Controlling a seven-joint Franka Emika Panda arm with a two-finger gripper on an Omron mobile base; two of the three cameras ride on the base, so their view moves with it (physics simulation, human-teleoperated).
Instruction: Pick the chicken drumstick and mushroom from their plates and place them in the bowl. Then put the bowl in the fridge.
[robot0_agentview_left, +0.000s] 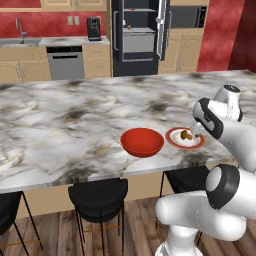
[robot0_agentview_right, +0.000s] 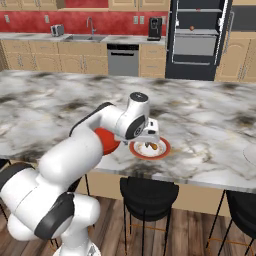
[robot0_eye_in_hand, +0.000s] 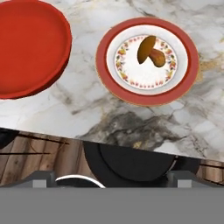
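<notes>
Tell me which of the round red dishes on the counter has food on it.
The red-rimmed plate with the white patterned centre: a brown food piece lies on it. The all-red bowl beside it is empty.

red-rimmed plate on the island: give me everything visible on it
The red-rimmed plate is round and shallow, with a broad orange-red rim, a white centre and a ring of small floral marks. It lies flat on the marble counter near the front edge, right of the red bowl and apart from it. A brown food item rests right of its centre.
</notes>
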